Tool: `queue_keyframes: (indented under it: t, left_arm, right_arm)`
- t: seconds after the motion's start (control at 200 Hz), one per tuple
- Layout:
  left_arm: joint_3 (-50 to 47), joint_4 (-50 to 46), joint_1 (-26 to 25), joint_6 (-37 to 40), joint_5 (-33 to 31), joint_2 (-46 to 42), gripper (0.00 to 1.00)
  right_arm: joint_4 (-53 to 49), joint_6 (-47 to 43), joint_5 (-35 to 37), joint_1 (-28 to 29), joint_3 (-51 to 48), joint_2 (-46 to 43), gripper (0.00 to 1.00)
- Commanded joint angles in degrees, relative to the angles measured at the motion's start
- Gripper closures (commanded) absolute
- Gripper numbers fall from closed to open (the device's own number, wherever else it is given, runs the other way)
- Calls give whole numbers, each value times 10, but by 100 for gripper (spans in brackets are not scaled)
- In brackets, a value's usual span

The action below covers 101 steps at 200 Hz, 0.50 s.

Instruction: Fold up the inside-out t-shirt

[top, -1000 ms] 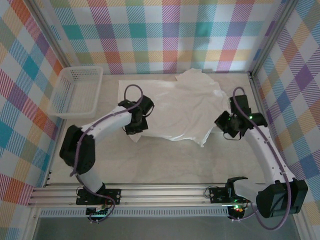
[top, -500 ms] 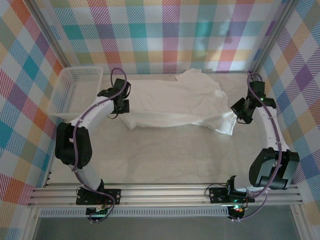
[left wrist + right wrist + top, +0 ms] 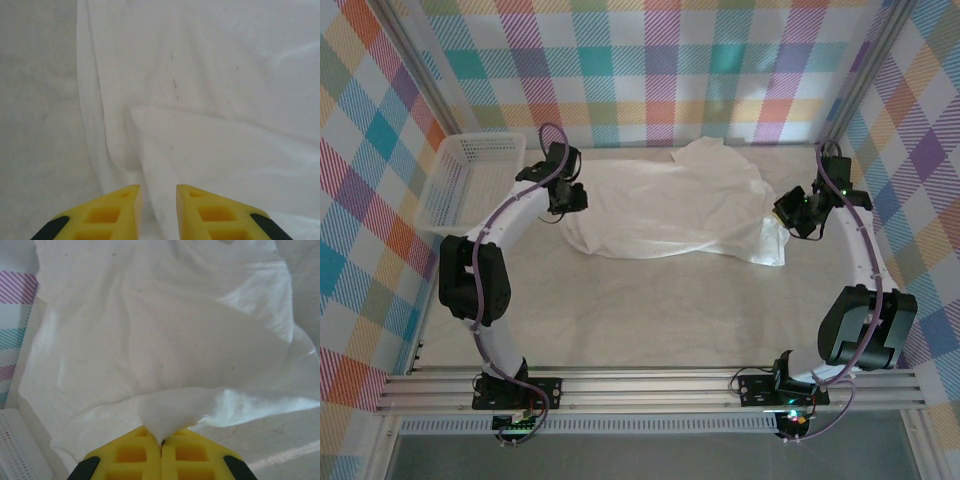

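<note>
The inside-out t-shirt [image 3: 670,205] lies white and rumpled across the back half of the table, its near part doubled over. My left gripper [image 3: 570,200] is at the shirt's left edge. In the left wrist view its yellow fingers [image 3: 112,212] stand slightly apart, so the left gripper [image 3: 158,192] is open, with a loose ridge of the t-shirt [image 3: 225,75] running between them. My right gripper [image 3: 790,215] is at the shirt's right edge. In the right wrist view the right gripper [image 3: 161,440] is shut on a pinched corner of the t-shirt [image 3: 150,340].
A white mesh basket [image 3: 470,185] stands at the back left, close to the left arm; its corner shows in the right wrist view as the basket [image 3: 20,450]. Checked walls close in the table on three sides. The bare table [image 3: 650,310] stretches in front of the shirt.
Both arms carried the shirt's near edge toward the back, doubling the cloth over. The left gripper's jaws have parted from the cloth; the right stays shut on its corner.
</note>
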Motion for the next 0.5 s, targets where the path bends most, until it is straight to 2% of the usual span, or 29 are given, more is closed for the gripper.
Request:
queue_keyframes:
  t: [0.0,0.1,0.195,0.285,0.5]
  left_arm:
    - [-8,-105,-36,-101,-10,-26,75]
    - [5,-120,-61,-141,-17,-2,76]
    - [62,-151,-84,-137,-73,55,76]
    - [133,-195,-87,-105,-113,133,75]
    - [241,-274,-87,-14,-127,261,64]
  right_arm:
    - [4,11,-24,5,22,-6,100]
    - [7,16,-21,15,23,-3,100]
    - [7,19,-21,26,25,4,100]
    - [3,19,-19,31,28,4,100]
    - [-8,9,-1,33,31,-4,100]
